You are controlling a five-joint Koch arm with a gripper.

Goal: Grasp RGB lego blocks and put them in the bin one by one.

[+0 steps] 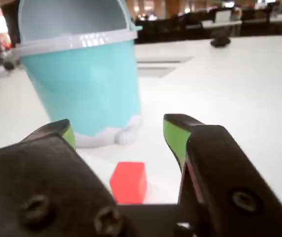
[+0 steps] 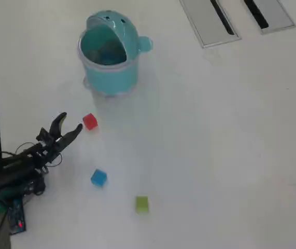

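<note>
White tabletop [image 2: 215, 129] carries everything. At the left of the overhead view, the black gripper [image 2: 71, 124] has its jaws spread wide, holding nothing, just short of the small red plastic cube [image 2: 89, 122]. Right of these lie the blue cube [image 2: 98, 177] and yellow-green cube [image 2: 142, 204]; the round light-teal plastic bin [image 2: 109, 65] stands above them, lid open.

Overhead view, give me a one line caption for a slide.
Koch arm's open gripper approaches the red block near the open teal bin; blue block and yellow-green block wait.

One red block [image 2: 89, 122], one blue block [image 2: 98, 177], one yellow-green block [image 2: 142, 204], one bin [image 2: 109, 78], two grey panels [image 2: 205, 23].
</note>
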